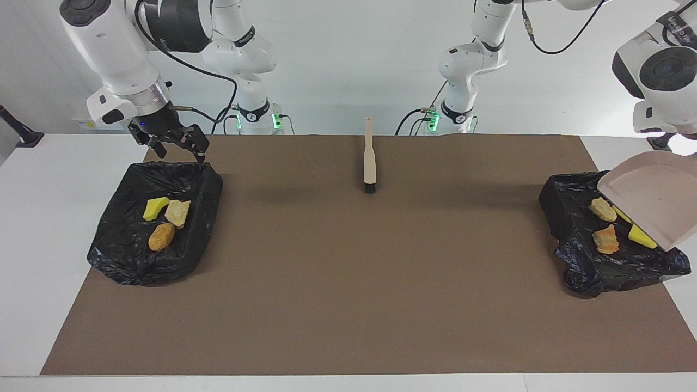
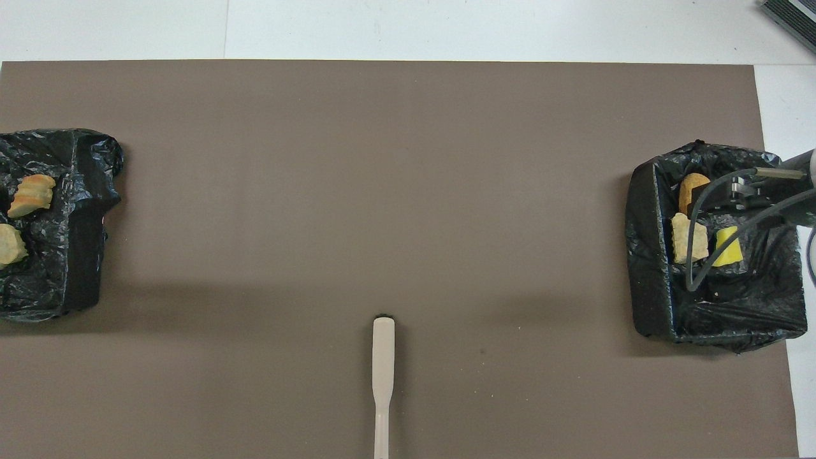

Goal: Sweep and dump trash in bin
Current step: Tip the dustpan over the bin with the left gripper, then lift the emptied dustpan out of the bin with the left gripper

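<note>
Black-bagged bins stand at both ends of the brown mat. The bin (image 1: 125,256) at the right arm's end holds a yellow sponge chunk (image 1: 156,207) and two pastries (image 1: 178,212) (image 1: 161,237). My right gripper (image 1: 177,149) hangs open and empty over that bin; it also shows in the overhead view (image 2: 743,194). The bin (image 1: 572,218) at the left arm's end holds two pastries (image 1: 603,209) (image 1: 606,240) and yellow sponge (image 1: 641,236). The beige dustpan (image 1: 653,196) is tilted over it, held up by my left arm, whose fingers are cut off at the frame edge.
The beige brush (image 1: 370,158) with black bristles lies on the mat midway between the arms' bases, handle toward the robots; it also shows in the overhead view (image 2: 383,376). White table borders the mat.
</note>
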`<action>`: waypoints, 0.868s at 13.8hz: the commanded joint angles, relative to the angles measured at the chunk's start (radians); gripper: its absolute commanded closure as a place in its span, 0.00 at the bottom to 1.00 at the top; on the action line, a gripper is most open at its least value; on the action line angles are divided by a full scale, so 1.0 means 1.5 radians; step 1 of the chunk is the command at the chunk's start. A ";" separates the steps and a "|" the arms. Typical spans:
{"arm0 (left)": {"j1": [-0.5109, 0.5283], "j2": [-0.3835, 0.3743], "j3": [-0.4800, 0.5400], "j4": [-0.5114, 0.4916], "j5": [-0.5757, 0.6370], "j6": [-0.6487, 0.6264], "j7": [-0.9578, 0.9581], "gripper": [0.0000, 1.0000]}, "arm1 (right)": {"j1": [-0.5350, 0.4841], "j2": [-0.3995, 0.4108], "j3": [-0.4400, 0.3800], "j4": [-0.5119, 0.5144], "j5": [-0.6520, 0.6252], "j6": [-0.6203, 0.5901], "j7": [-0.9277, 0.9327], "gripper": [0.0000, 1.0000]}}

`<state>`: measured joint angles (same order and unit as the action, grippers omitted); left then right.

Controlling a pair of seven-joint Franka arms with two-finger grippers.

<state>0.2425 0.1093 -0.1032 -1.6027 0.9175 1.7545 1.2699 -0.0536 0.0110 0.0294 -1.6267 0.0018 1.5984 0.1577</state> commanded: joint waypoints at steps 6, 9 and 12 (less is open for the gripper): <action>-0.053 0.005 0.002 -0.027 -0.262 0.052 -0.040 1.00 | 0.000 -0.017 0.000 0.020 0.019 -0.040 0.037 0.00; -0.106 0.003 0.001 -0.059 -0.288 0.050 -0.153 1.00 | 0.000 -0.017 0.001 0.021 0.019 -0.037 0.032 0.00; -0.178 0.008 0.002 -0.072 -0.329 0.053 -0.263 1.00 | 0.000 -0.017 0.001 0.021 0.019 -0.038 0.032 0.00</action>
<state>0.0424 0.1343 -0.1182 -1.6860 0.4548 1.8141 0.9696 -0.0505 -0.0069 0.0296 -1.5974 0.0140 1.5552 0.1875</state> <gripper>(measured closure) 0.687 0.000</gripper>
